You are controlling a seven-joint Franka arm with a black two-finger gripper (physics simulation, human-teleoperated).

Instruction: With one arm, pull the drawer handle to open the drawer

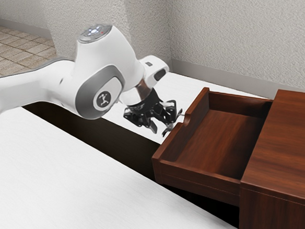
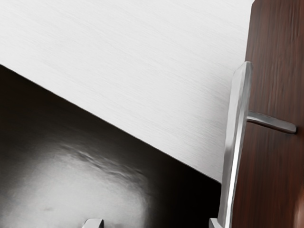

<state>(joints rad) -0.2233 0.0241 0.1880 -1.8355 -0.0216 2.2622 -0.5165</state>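
Item: wooden drawer (image 1: 198,173), drawn well out of its cabinet (image 1: 288,150); black gripper (image 1: 169,119) stationed at the drawer front.

Drawer is seen extended toward the exterior view's left, its interior exposed and bare, the cabinet standing at that view's right on the white table (image 1: 84,188). The white arm (image 1: 96,89) is brought in from the upper left. In the wrist view, the metal handle (image 2: 234,152) is mounted on the dark wood front; two fingertips (image 2: 93,222) are set wide apart, the handle lying just beside one of them rather than clasped between both. Nothing is held.
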